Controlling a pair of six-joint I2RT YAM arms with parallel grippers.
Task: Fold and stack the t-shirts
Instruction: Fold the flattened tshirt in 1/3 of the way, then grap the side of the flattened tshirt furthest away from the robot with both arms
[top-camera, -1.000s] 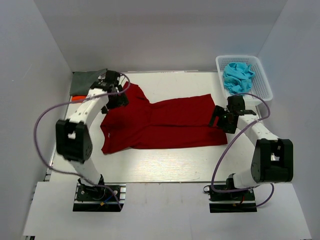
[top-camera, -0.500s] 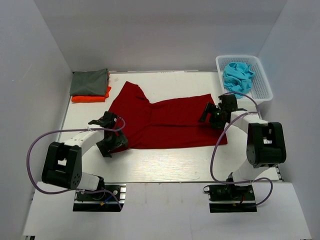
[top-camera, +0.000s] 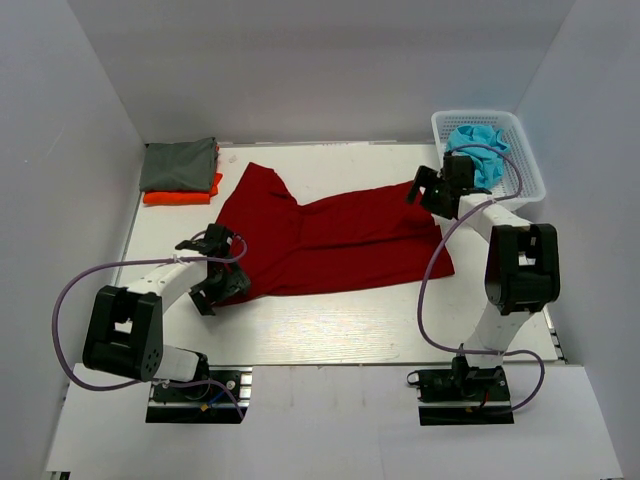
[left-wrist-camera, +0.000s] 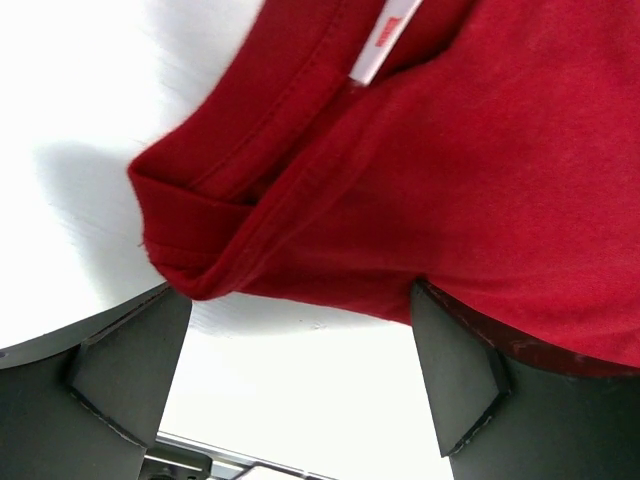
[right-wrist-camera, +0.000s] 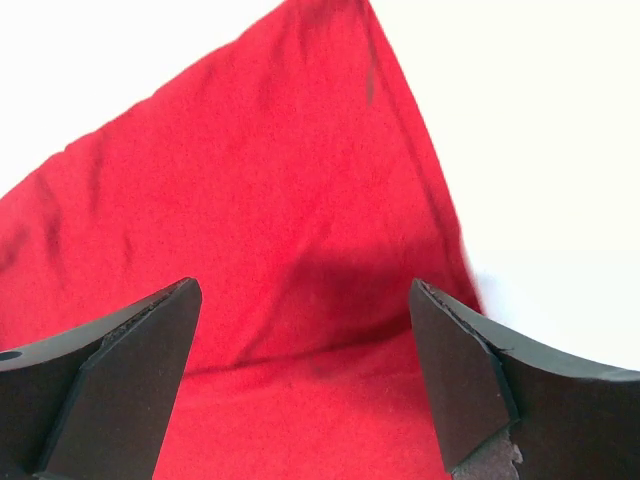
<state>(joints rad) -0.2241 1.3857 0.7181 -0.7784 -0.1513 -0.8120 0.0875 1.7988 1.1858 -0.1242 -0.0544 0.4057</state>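
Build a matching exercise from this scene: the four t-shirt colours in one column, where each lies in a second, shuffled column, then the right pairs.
Column one
1. dark red t-shirt
2. grey-green t-shirt
3. orange t-shirt
4. turquoise t-shirts

Column two
A. bunched in the white basket
B. spread out in the middle of the table
C. folded, lying on another shirt at the far left corner
D. folded, underneath another shirt at the far left corner

Pairs: 1-B, 2-C, 3-D, 4-A
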